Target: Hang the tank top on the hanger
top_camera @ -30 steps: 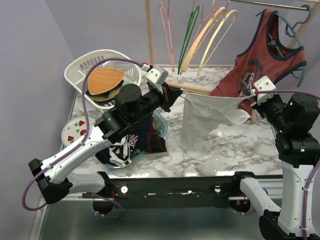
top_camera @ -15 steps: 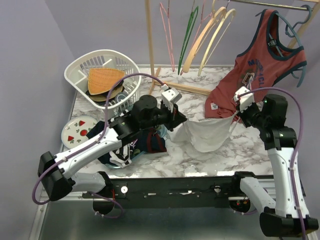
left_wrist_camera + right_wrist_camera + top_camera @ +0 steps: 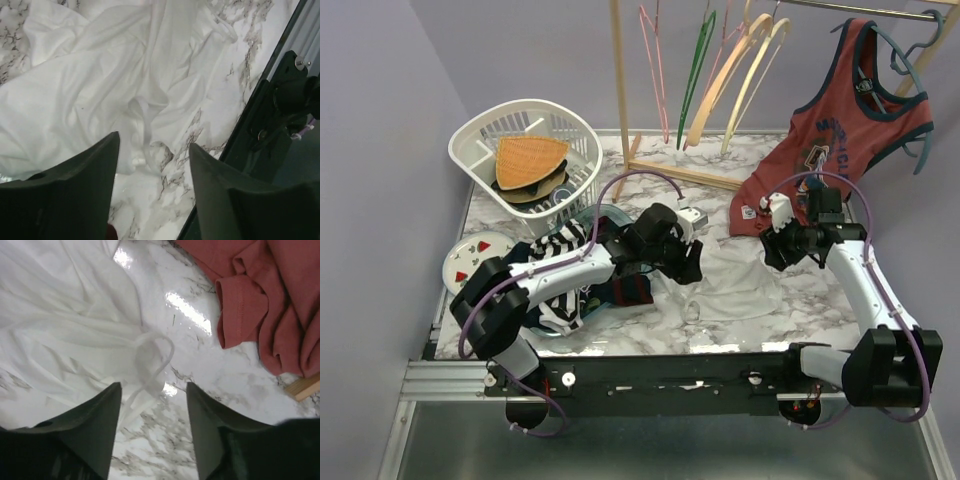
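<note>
The white tank top (image 3: 735,282) lies crumpled on the marble table between my two grippers. Open and low over its left edge is my left gripper (image 3: 692,268). The left wrist view shows the cloth (image 3: 100,75) and a strap loop (image 3: 142,125) just beyond the empty left gripper (image 3: 154,146). At the top's right edge my right gripper (image 3: 772,250) also stands open; in its wrist view a strap loop (image 3: 155,355) lies ahead of the empty right gripper (image 3: 152,386). The cream hanger (image 3: 718,90) hangs on the rail at the back.
A red tank top (image 3: 850,120) on a blue-grey hanger drapes onto the table at the right, close to my right gripper (image 3: 270,300). A white basket (image 3: 480,140), a strawberry plate (image 3: 470,262) and a pile of dark clothes (image 3: 615,285) sit left. The wooden rack post (image 3: 620,70) stands behind.
Both grippers came down toward the table's middle with the tank top stretched between them, then opened. The top dropped from hanging to a crumpled heap on the marble.
</note>
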Robot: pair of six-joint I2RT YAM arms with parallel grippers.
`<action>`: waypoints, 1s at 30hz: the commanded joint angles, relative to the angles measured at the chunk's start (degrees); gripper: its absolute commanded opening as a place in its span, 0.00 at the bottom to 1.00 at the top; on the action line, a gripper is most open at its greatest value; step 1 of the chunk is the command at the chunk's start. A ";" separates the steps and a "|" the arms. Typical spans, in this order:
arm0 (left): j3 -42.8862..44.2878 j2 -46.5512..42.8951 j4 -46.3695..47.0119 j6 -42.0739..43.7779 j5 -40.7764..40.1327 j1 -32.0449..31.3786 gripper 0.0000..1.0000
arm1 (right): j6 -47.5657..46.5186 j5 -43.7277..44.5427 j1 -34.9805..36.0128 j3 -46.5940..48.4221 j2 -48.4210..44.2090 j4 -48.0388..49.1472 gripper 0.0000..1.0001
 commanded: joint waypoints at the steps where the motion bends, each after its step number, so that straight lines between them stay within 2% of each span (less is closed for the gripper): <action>1: 2.06 -9.81 -3.86 8.76 -4.98 0.42 0.72 | 0.73 -3.67 -0.46 7.74 -4.28 -1.95 0.73; 2: 1.61 -11.23 -4.04 10.17 -6.03 0.42 0.73 | 0.56 -6.81 -0.46 10.28 -4.80 -3.52 0.76; 4: -0.22 -15.52 -3.87 13.95 -9.54 0.42 0.83 | 0.47 -10.95 -0.46 12.66 -5.86 -4.41 0.77; 5: -0.84 -16.94 -3.61 15.00 -10.51 0.42 0.84 | 0.21 -16.54 -0.46 13.72 -6.13 -5.98 0.77; 8: -2.52 -21.95 -4.22 18.87 -14.99 0.42 0.94 | 1.87 -25.34 -0.46 18.55 -5.69 -7.66 0.78; 10: -4.44 -25.63 -4.31 21.06 -17.63 0.42 0.99 | 3.97 -28.01 -0.46 24.08 -4.12 -7.75 0.78; 14: -10.86 -31.44 -1.15 23.89 -27.10 0.51 0.99 | 13.62 -31.79 -0.37 36.73 0.53 -6.35 0.79; 16: -13.14 -33.29 0.43 24.15 -28.62 0.59 0.99 | 17.67 -31.72 -0.11 44.88 2.74 -4.95 0.80; 17: -13.24 -33.65 0.18 24.50 -28.80 0.59 0.99 | 23.53 -29.54 0.33 47.63 5.27 -2.68 0.81; 20: -13.24 -33.74 0.00 25.38 -30.73 0.59 0.99 | 31.10 -27.50 1.64 56.32 8.63 0.05 0.82; 22: -13.16 -33.83 -0.35 25.47 -31.27 0.59 0.99 | 34.73 -25.39 3.83 58.72 10.30 2.26 0.82; 26: -12.98 -33.92 -0.44 25.82 -31.09 0.59 0.99 | 43.17 -13.54 9.55 62.33 12.32 7.79 0.88; 27: -13.07 -34.00 -0.53 25.91 -31.18 0.59 0.99 | 44.66 -5.08 10.95 62.77 12.59 8.76 0.89; 29: -13.24 -34.27 -0.44 25.91 -31.44 0.77 0.99 | 45.39 2.79 15.00 63.82 14.34 9.47 0.90; 30: -13.24 -34.27 -0.36 25.91 -31.35 0.77 0.99 | 45.64 10.92 16.23 64.00 14.79 9.99 0.92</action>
